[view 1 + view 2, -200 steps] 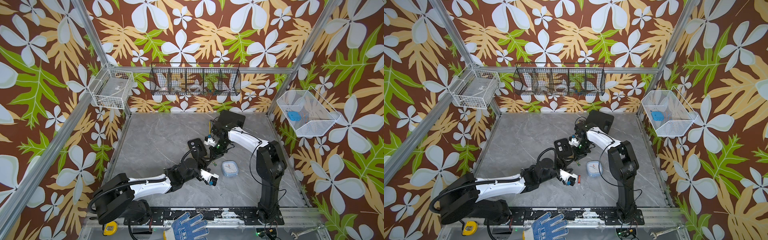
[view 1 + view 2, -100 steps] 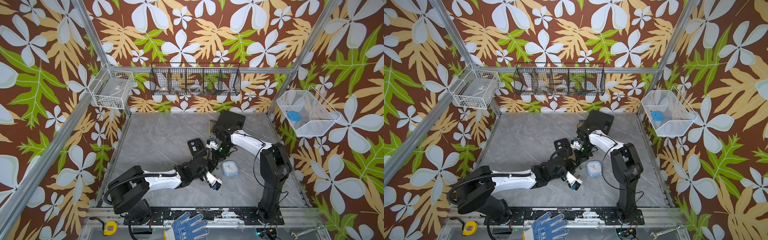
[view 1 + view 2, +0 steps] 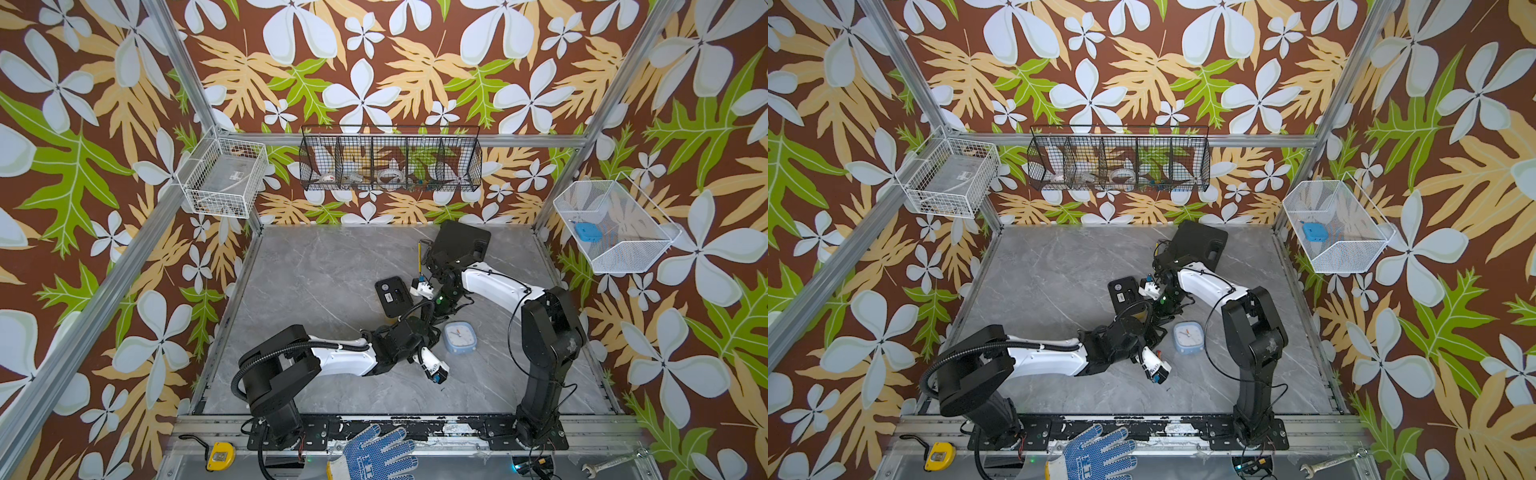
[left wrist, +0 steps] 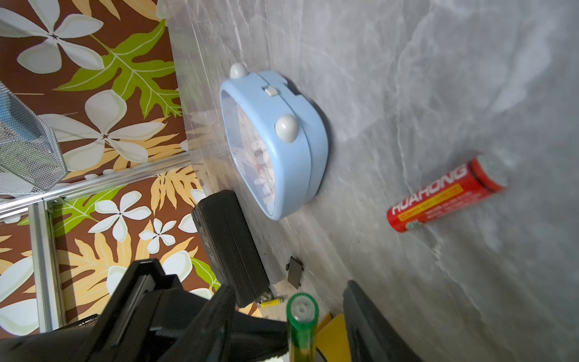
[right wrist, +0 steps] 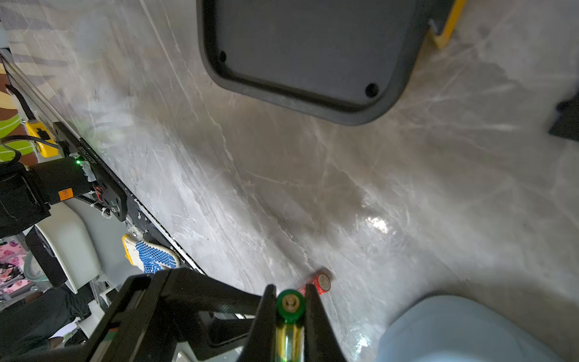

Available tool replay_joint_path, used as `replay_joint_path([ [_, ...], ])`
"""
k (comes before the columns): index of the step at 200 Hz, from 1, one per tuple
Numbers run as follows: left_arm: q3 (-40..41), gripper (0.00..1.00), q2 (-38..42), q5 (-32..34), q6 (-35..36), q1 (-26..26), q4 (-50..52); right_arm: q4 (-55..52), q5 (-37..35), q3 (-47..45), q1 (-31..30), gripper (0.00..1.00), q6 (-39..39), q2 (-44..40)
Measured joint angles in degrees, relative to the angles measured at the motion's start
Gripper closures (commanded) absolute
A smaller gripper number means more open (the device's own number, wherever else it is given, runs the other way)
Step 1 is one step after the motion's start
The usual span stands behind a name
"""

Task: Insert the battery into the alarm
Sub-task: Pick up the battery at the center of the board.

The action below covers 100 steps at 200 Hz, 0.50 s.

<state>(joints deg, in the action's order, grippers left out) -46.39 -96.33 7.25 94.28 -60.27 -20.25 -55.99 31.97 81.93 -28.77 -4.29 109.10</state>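
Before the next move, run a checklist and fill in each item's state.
1. Right gripper shut on the green battery: ok.
2. Left gripper ready to grasp: cannot tell; its jaws stand open with a green cell between them, touching neither side.
3. Clock back exposed for the battery: not ok; it lies face up on the table.
4. Red battery out of the way: ok; it lies loose, apart from the clock.
5. Room between the two grippers: cannot tell; both top views show the arms crowded beside the clock.
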Motion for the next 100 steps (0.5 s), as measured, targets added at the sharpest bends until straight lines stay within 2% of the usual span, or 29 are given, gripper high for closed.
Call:
replay_joint_path([
  [50, -0.2, 0.55, -0.2, 3.1, 0.5, 0.0, 1.2, 0.9, -0.1, -0.1, 0.0, 0.88, 0.0, 0.1],
  [100, -1.3, 0.74, -0.9, 5.0, 0.4, 0.0, 2.1, 1.5, -0.3, -0.2, 0.0, 0.88, -0.2, 0.1],
])
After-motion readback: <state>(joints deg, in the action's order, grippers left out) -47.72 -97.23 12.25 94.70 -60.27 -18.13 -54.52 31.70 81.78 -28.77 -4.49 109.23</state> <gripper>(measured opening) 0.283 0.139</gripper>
